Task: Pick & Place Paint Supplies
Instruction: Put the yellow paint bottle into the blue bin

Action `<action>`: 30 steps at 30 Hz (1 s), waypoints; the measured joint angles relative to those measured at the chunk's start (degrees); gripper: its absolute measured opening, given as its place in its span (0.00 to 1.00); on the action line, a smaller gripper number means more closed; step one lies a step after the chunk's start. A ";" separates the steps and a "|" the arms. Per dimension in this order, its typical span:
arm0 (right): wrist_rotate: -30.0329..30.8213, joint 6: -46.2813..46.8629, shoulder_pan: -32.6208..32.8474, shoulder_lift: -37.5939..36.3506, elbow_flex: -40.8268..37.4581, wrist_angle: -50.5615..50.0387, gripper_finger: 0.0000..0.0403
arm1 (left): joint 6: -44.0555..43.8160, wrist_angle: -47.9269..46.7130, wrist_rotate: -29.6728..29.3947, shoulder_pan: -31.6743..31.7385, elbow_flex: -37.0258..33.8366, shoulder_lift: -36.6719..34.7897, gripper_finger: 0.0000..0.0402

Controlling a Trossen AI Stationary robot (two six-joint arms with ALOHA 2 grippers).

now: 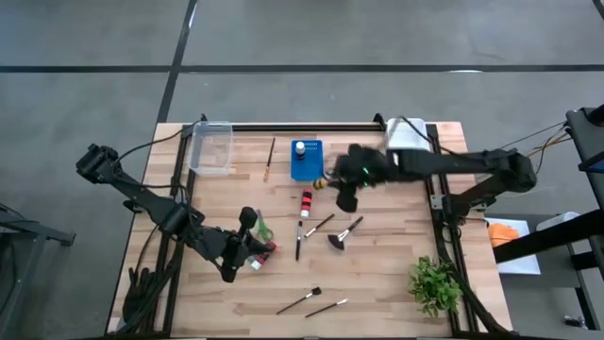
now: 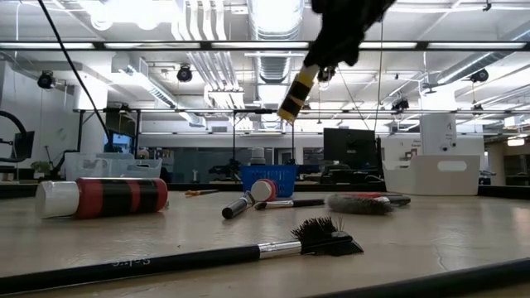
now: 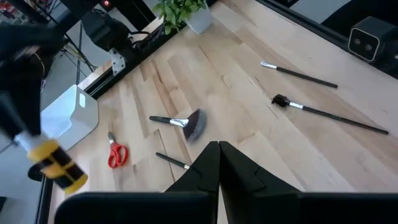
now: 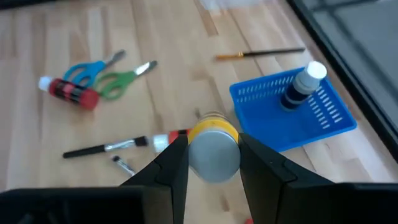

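The yellow bottle sat clamped between the fingers of the right gripper, held clear of the surface and just beside the blue basket, which already held one dark bottle. To finish this step well, the gripper probably needed to carry the yellow bottle over a free part of the basket, bring it upright, lower it past the rim and only then let go, keeping clear of the dark bottle. Farther out, a red bottle and a fan brush lay loose near the middle of the surface. The left gripper waited with its fingers shut and empty over the scissors.
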 joint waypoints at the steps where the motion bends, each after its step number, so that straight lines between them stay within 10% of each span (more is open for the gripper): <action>1: -1.64 -0.81 -1.73 1.82 2.01 -1.82 0.27 | -0.10 -0.09 0.06 0.00 0.00 0.00 0.03; 11: -12.39 -9.51 -15.86 18.90 20.81 -14.95 0.27 | -2.86 -1.60 0.30 0.00 0.00 0.02 0.03; 30: -15.73 -19.73 -23.62 41.30 50.69 -32.32 0.27 | -2.93 -2.93 0.33 0.04 0.00 0.02 0.03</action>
